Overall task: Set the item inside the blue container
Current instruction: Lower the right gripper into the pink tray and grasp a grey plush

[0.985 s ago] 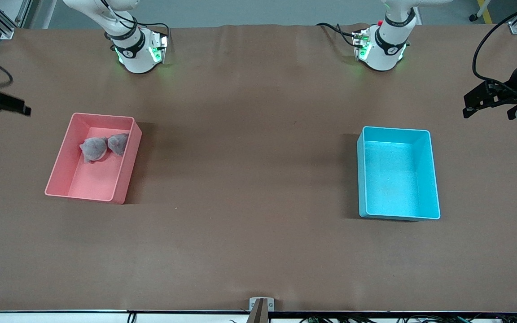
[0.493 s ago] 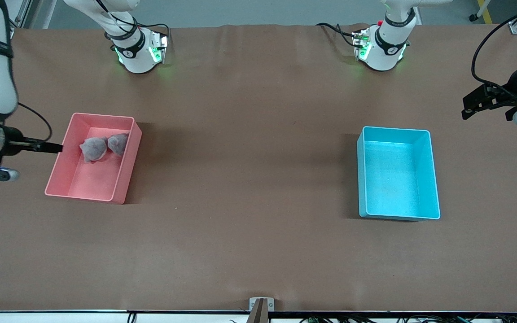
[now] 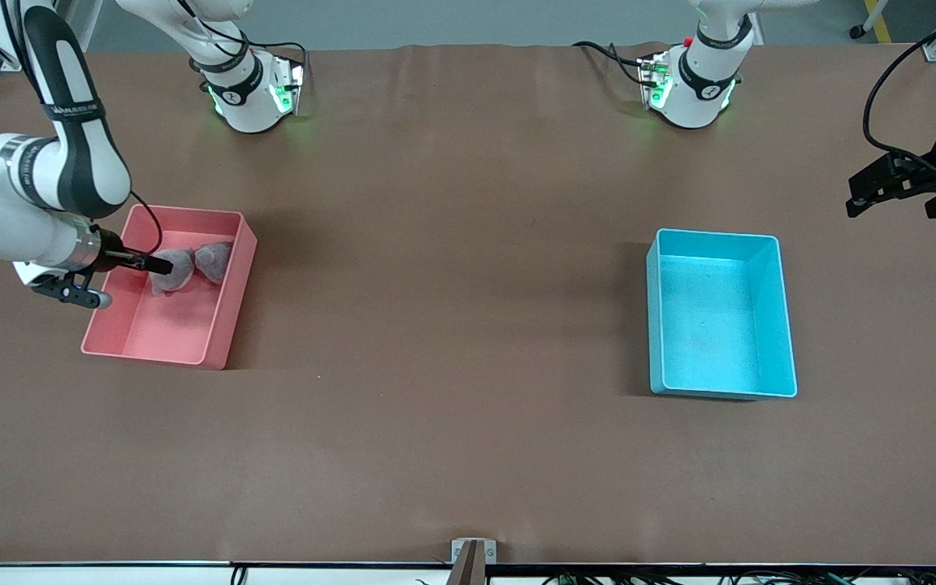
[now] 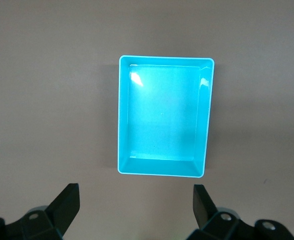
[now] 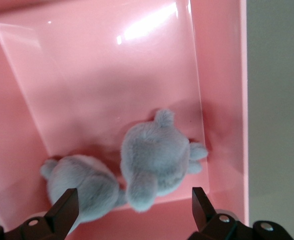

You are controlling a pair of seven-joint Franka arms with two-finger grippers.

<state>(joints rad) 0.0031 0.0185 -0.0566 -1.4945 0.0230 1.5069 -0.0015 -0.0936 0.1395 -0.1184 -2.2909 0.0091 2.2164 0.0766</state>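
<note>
The blue container [image 3: 720, 325] is a cyan bin standing empty toward the left arm's end of the table; the left wrist view looks down on this blue container [image 4: 161, 115]. Two grey plush toys [image 3: 214, 260] [image 3: 177, 275] lie side by side in the pink bin [image 3: 163, 329] toward the right arm's end. My right gripper [image 3: 161, 265] hangs open over that bin, just above the toys. In the right wrist view its fingers straddle one plush toy [image 5: 154, 155], with the other plush toy [image 5: 84, 187] beside it. My left gripper [image 3: 858, 195] waits open over bare table past the blue container.
Brown table covering [image 3: 452, 325] lies between the two bins. Both arm bases [image 3: 249, 89] [image 3: 691, 85] stand along the table's edge farthest from the front camera. The pink bin's walls [image 5: 221, 100] close in around the toys.
The right arm has swung in from the table's end and brought its gripper over the pink bin, down to the plush toys. The left gripper has shifted only slightly.
</note>
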